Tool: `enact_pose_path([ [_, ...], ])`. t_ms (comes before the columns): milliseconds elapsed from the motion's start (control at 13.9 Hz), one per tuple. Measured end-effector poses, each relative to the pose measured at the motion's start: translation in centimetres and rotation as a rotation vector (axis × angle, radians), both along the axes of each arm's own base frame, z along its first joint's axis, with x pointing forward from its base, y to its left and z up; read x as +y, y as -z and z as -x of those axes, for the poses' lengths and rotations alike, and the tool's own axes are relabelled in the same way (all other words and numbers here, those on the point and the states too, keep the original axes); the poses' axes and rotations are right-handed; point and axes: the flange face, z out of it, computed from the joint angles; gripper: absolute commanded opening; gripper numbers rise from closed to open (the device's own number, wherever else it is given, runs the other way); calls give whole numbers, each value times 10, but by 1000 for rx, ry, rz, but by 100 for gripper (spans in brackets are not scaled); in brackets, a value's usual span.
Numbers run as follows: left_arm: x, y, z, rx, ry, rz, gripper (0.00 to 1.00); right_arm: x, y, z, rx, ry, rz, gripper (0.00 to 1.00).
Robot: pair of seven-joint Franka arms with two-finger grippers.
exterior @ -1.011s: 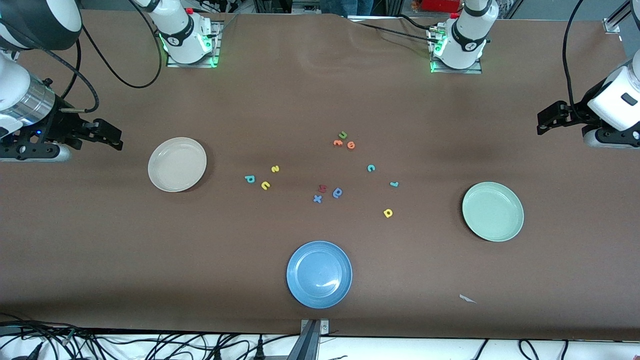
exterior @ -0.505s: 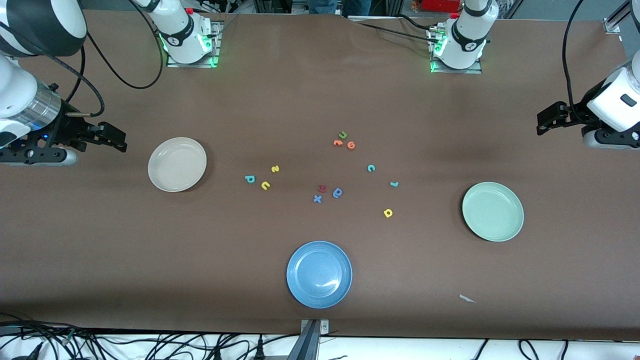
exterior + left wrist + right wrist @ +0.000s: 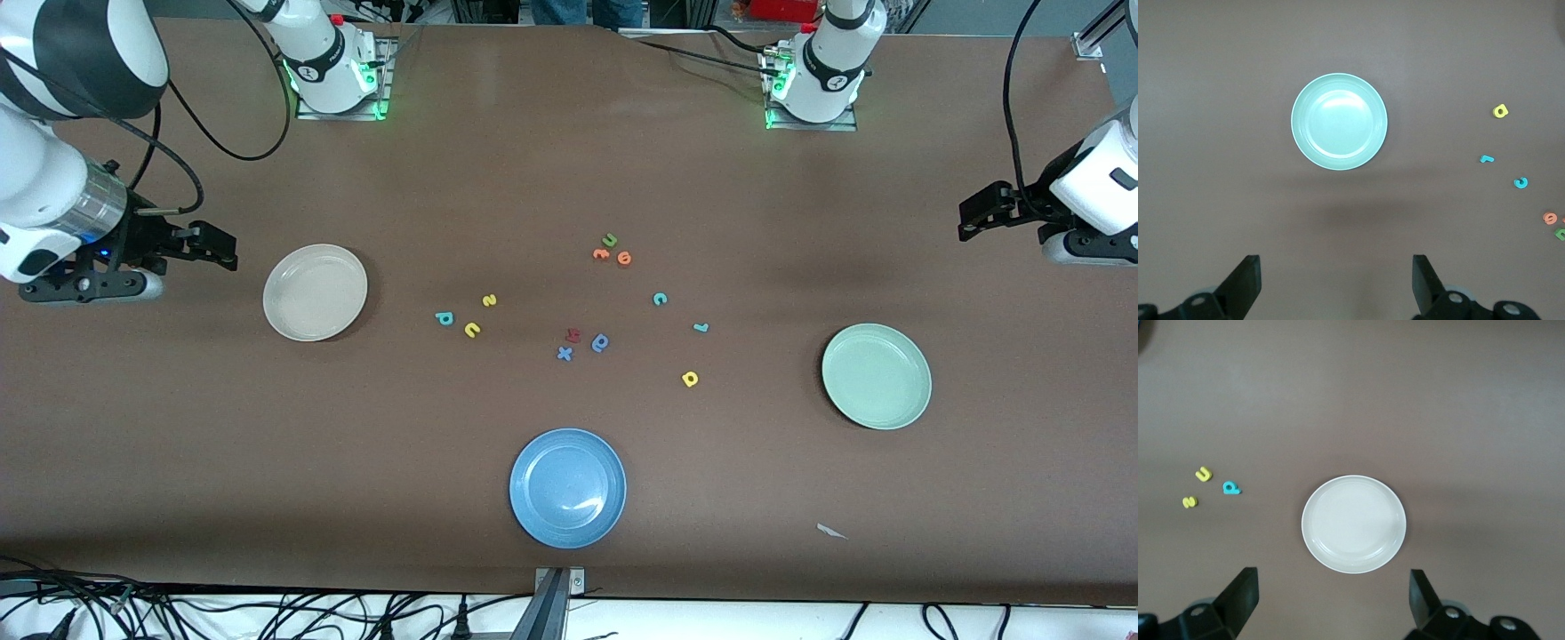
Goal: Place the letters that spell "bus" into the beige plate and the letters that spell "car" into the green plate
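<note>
Letters for "bus" [image 3: 468, 317] are lying apart from the right gripper [image 3: 218, 250], hanging open-fingered just beside the beige plate [image 3: 315, 292]. Left gripper [image 3: 976, 213], also open, is hovering near the green plate [image 3: 876, 376], "car" letters [image 3: 685, 333] lying farther off.

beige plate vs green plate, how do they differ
The beige plate is cream coloured; the green plate is pale mint. The beige plate sits toward the right arm's end of the table, the green plate toward the left arm's end. The green plate lies nearer the front camera than the beige one. A teal letter lies closest to the beige plate, the yellow a closest to the green. Both are round, plain, similar in size and hold no letters.
</note>
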Motion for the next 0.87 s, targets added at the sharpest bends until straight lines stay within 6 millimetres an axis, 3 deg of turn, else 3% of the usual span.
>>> enact_pose_path([
  [144, 0, 1, -1, -2, 0, 0, 100, 38, 18, 0, 29, -71, 2, 100],
  [361, -1, 10, -5, 14, 0, 1, 100, 121, 54, 3, 33, -204, 1, 96],
  [505, -3, 19, -10, 19, 3, 4, 100, 165, 89, 2, 28, -267, -2, 67],
  [722, -12, 44, -25, 26, 4, 47, 100, 203, 148, 7, 74, -325, 7, 66],
  [866, -20, 68, -37, 38, 13, 52, 100, 210, 186, 7, 69, -333, 4, 67],
])
